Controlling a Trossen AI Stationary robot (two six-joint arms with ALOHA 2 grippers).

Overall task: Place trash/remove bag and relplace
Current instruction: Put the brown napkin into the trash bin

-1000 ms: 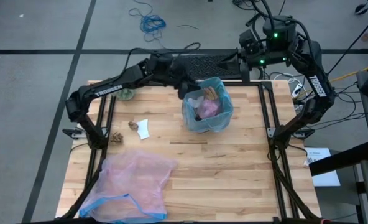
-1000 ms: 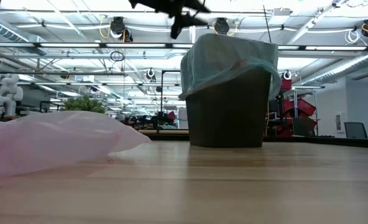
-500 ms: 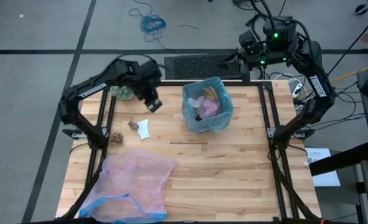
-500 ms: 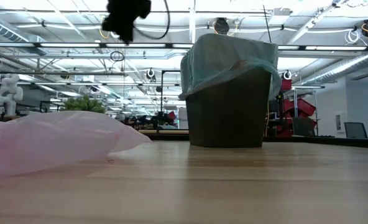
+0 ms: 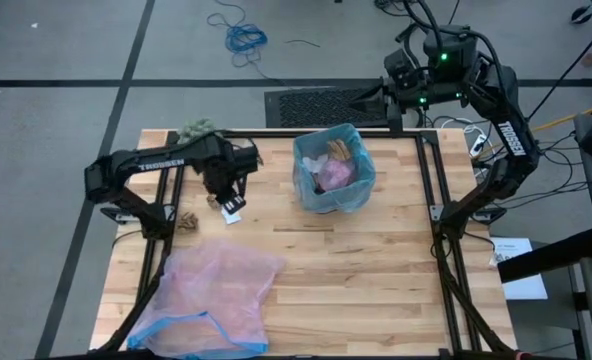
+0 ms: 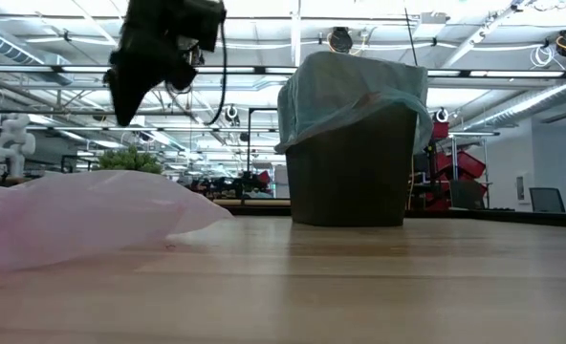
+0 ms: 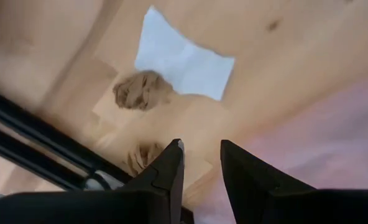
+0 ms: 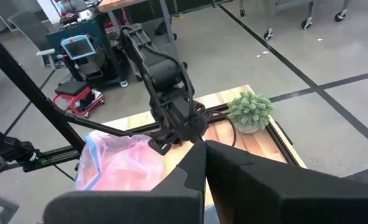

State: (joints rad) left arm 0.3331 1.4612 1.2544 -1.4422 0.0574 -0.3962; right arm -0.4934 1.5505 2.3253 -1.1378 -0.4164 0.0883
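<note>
The brown bin (image 6: 348,177), lined with the light-blue bag (image 5: 351,195), stands at the table's far middle. It holds trash: a pink wad (image 5: 336,175) and a brown piece (image 5: 339,150). Left of it, more trash lies on the wood: a white paper (image 7: 184,62) and two brown scraps (image 7: 142,90) (image 5: 187,220). My left gripper (image 7: 201,155) hangs open above these, pointing down, with nothing between its fingers. My right gripper (image 8: 204,155) is shut and raised beyond the table's far right corner.
A translucent pink bag with a blue rim (image 5: 211,295) lies spread on the near left of the table. A fuzzy green potted plant (image 5: 198,130) sits at the far left edge. Black frame rails (image 5: 171,190) run along both table sides. The near right wood is bare.
My left gripper has swung from above the bin toward the table's left and near side and come down. It has tipped from nearly level to pointing straight down, and now hangs over the white paper and brown scrap. The bin and bags have stayed put.
</note>
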